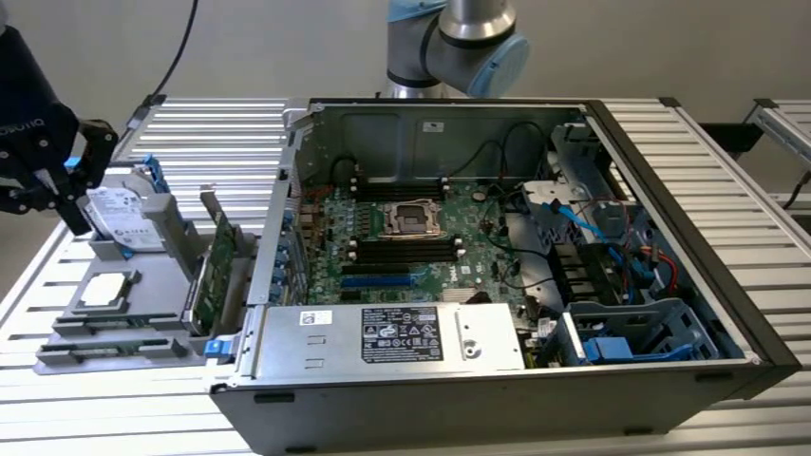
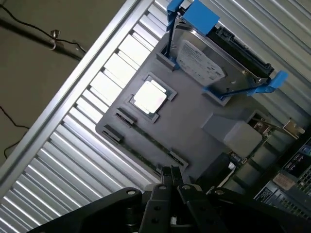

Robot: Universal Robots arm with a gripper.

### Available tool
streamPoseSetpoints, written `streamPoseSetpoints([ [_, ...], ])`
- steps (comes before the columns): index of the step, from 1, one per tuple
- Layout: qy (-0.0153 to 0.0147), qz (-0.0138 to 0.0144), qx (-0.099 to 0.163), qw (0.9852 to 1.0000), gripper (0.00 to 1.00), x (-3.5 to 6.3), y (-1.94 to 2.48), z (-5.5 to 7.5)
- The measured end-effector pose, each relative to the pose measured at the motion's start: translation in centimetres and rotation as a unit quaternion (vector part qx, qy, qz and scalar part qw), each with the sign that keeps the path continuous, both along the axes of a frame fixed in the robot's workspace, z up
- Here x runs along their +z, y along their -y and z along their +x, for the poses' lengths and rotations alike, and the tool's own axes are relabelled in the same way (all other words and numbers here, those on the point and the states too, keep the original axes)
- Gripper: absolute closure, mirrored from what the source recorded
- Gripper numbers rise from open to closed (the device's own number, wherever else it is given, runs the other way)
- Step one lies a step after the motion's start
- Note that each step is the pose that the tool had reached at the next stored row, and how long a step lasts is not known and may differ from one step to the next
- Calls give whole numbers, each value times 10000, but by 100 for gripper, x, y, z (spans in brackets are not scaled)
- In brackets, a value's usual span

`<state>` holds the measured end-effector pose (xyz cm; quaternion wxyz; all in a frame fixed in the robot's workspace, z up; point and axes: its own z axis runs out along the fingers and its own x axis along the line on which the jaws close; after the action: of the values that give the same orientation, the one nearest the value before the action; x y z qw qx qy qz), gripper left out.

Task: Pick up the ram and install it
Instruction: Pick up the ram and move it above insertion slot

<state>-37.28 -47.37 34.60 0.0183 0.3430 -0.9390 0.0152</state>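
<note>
Gripper (image 2: 171, 175) | fingers together, holding nothing | hangs over gray tray (image 2: 194, 131) edge | ram (image 2: 150, 141) lies near fingertips, long side along that edge

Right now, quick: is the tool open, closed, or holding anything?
Tool: closed, nothing seen between its fingertips, above the grey tray.

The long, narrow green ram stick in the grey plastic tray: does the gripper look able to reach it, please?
Probably yes: the ram lies uncovered in the grey tray, nothing over it, and the black gripper hangs above that tray.
</note>
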Motion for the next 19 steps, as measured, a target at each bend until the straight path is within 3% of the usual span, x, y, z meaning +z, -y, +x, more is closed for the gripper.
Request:
streamPoseSetpoints([
  [1, 1, -16, 92, 10000, 89, 1, 1, -1],
  [5, 1, -25, 455, 9990, 89, 2, 0, -2],
  [10, 2, -29, 903, 9959, 89, 2, 0, -1],
  [15, 3, -45, 1358, 9907, 89, 1, 0, -1],
  [19, 0, -54, 1714, 9852, 89, 2, 0, -1],
])
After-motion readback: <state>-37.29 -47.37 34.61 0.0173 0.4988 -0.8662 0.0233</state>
